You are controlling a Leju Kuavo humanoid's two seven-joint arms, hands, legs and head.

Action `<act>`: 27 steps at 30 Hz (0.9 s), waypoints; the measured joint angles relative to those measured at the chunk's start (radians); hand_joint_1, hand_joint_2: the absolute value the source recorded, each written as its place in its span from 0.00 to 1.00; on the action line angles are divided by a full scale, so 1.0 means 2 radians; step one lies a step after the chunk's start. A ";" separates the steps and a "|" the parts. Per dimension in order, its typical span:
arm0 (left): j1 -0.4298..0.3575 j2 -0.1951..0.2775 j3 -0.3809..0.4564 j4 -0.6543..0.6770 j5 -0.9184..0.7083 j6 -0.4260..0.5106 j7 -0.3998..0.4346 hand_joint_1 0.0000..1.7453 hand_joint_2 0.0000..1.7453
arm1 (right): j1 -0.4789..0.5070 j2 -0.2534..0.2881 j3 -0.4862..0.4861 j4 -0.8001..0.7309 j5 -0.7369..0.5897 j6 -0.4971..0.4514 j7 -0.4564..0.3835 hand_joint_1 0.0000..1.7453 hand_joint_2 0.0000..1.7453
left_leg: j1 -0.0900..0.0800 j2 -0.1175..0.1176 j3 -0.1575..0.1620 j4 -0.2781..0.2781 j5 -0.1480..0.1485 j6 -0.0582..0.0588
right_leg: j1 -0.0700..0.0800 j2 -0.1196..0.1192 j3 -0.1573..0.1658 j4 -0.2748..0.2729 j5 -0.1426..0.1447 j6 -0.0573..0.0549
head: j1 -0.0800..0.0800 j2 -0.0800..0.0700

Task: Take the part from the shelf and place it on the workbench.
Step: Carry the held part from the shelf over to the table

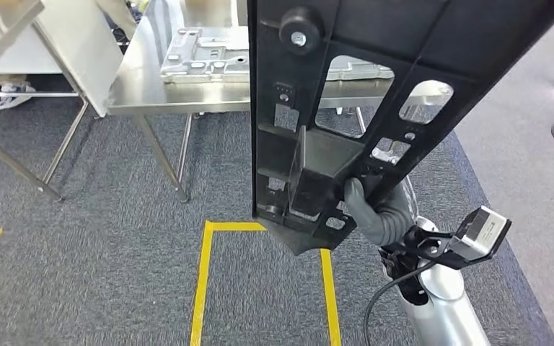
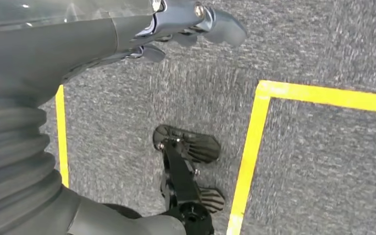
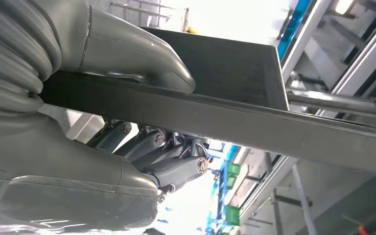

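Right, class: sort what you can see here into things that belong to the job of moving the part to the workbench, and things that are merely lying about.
Belongs to the job:
- black part, held up
- right hand, gripping it
- steel workbench ahead

Lying about:
- grey metal casting on the workbench
- yellow floor tape
- left hand, holding nothing

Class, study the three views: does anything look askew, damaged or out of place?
Nothing looks damaged or spilled. The black part hangs tilted in the right hand, gripped near its lower end, and blocks part of the workbench. The left hand holds nothing.
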 joint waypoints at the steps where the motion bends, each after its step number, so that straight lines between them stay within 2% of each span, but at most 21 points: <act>1: 0.000 0.000 0.001 0.000 0.000 0.000 0.000 0.00 1.00 | 0.000 -0.001 0.000 0.000 0.001 0.001 0.000 1.00 1.00 | 0.000 0.000 0.001 0.001 -0.001 -0.003 | 0.000 0.001 0.002 0.000 0.003 -0.004 | -0.001 0.000; 3: -0.001 0.000 0.002 0.000 0.000 0.000 0.000 0.00 1.00 | -0.001 -0.002 0.001 -0.001 0.003 0.002 -0.001 1.00 1.00 | 0.002 0.001 -0.006 0.022 -0.003 -0.007 | 0.000 0.001 0.010 -0.001 0.000 -0.011 | -0.002 0.000; 4: -0.002 0.000 0.002 0.000 0.000 0.000 0.000 0.00 1.00 | -0.002 -0.002 0.001 -0.002 0.003 0.002 -0.001 1.00 1.00 | 0.002 0.001 -0.020 0.046 -0.008 -0.008 | 0.000 0.001 0.014 -0.002 -0.002 -0.013 | -0.003 0.000; 7: -0.001 0.000 0.003 0.000 0.000 0.000 0.000 0.00 1.00 | -0.002 -0.002 0.002 -0.002 0.003 0.003 -0.001 1.00 1.00 | 0.002 0.001 -0.082 0.138 -0.040 -0.009 | 0.004 0.002 0.023 -0.003 -0.011 -0.019 | -0.004 0.000; 8: 0.000 0.000 0.004 0.000 0.000 0.000 0.000 0.00 1.00 | -0.002 -0.002 0.002 -0.002 0.003 0.004 -0.001 1.00 1.00 | 0.002 0.001 -0.097 0.151 -0.044 -0.008 | 0.006 0.003 0.027 -0.003 -0.014 -0.020 | -0.004 0.000; 9: 0.001 -0.001 0.004 0.000 0.000 0.000 0.000 0.00 1.00 | -0.001 -0.002 0.003 -0.002 0.003 0.005 0.000 1.00 1.00 | 0.001 0.001 -0.103 0.146 -0.038 -0.005 | 0.008 0.003 0.032 -0.003 -0.018 -0.020 | -0.004 0.000; 10: 0.002 -0.001 0.004 0.000 -0.001 0.000 0.000 0.00 1.00 | -0.001 -0.002 0.003 -0.002 0.003 0.006 0.001 1.00 1.00 | 0.000 0.001 -0.101 0.124 -0.021 -0.001 | 0.009 0.004 0.037 -0.003 -0.022 -0.020 | -0.004 0.000; 12: 0.003 -0.001 0.006 0.000 -0.001 -0.001 0.000 0.00 1.00 | -0.002 -0.002 0.003 -0.002 0.002 0.010 0.004 1.00 1.00 | -0.006 0.001 -0.084 0.060 0.025 0.009 | 0.012 0.005 0.048 -0.004 -0.030 -0.019 | -0.004 0.000; 13: 0.003 0.000 0.007 0.000 -0.002 -0.001 0.000 0.00 1.00 | -0.002 -0.002 0.003 -0.002 0.002 0.011 0.005 1.00 1.00 | -0.009 0.001 -0.077 0.038 0.035 0.014 | 0.013 0.005 0.052 -0.004 -0.034 -0.017 | -0.004 0.000; 14: 0.003 0.000 0.007 0.000 -0.003 -0.001 0.000 0.00 1.00 | -0.003 -0.002 0.003 -0.002 0.001 0.011 0.006 1.00 1.00 | -0.011 0.000 -0.072 0.024 0.041 0.017 | 0.013 0.006 0.055 -0.005 -0.037 -0.015 | -0.004 0.000; 16: 0.003 0.001 0.009 0.000 -0.005 -0.001 0.000 0.00 1.00 | -0.003 -0.002 0.004 -0.002 0.001 0.012 0.007 1.00 1.00 | -0.013 -0.001 -0.065 0.016 0.038 0.021 | 0.012 0.006 0.059 -0.001 -0.036 -0.008 | -0.004 0.000; 18: 0.003 0.001 0.010 -0.001 -0.006 -0.001 -0.001 0.00 1.00 | -0.005 -0.003 0.004 -0.002 0.001 0.012 0.008 1.00 1.00 | -0.011 -0.001 -0.051 0.008 0.041 0.026 | 0.011 0.006 0.057 0.018 -0.036 -0.002 | -0.002 0.000; 19: 0.003 0.001 0.011 -0.001 -0.006 -0.001 -0.001 0.00 1.00 | -0.006 -0.003 0.004 -0.003 0.001 0.012 0.008 1.00 1.00 | -0.010 -0.001 -0.045 0.005 0.040 0.027 | 0.011 0.006 0.047 0.036 -0.042 0.000 | -0.001 0.000; 20: 0.002 0.001 0.011 -0.001 -0.006 -0.001 -0.001 0.00 1.00 | -0.006 -0.003 0.004 -0.003 0.001 0.012 0.008 1.00 1.00 | -0.010 0.000 -0.042 0.004 0.038 0.029 | 0.010 0.005 0.031 0.062 -0.052 0.002 | 0.000 0.000; 22: 0.003 0.001 0.012 -0.001 -0.007 -0.001 -0.001 0.00 1.00 | -0.005 -0.003 0.004 -0.003 0.001 0.012 0.008 1.00 1.00 | -0.010 -0.001 -0.037 0.004 0.032 0.030 | 0.008 0.005 -0.012 0.118 -0.077 0.005 | 0.001 0.000; 23: 0.003 0.001 0.012 0.000 -0.007 -0.001 -0.001 0.00 1.00 | -0.003 -0.003 0.004 -0.003 0.001 0.012 0.008 1.00 1.00 | -0.010 -0.001 -0.034 0.004 0.029 0.030 | 0.007 0.005 -0.028 0.132 -0.084 0.007 | 0.001 0.000; 24: 0.004 0.001 0.012 0.000 -0.007 -0.002 -0.001 0.00 1.00 | -0.002 -0.003 0.004 -0.003 0.001 0.012 0.009 1.00 1.00 | -0.010 -0.001 -0.030 0.004 0.025 0.030 | 0.007 0.004 -0.036 0.131 -0.081 0.008 | 0.001 0.000; 25: 0.004 0.000 0.012 0.000 -0.007 -0.002 -0.001 0.00 1.00 | -0.002 -0.003 0.004 -0.003 0.001 0.012 0.009 1.00 1.00 | -0.010 -0.001 -0.024 0.004 0.020 0.029 | 0.006 0.004 -0.035 0.111 -0.066 0.008 | 0.001 0.000; 27: 0.005 0.000 0.013 0.000 -0.007 -0.002 -0.001 0.00 1.00 | -0.001 -0.004 0.004 -0.003 0.001 0.012 0.009 1.00 1.00 | -0.010 -0.001 -0.011 0.005 0.010 0.026 | 0.006 0.002 -0.020 0.046 -0.017 0.006 | 0.001 0.000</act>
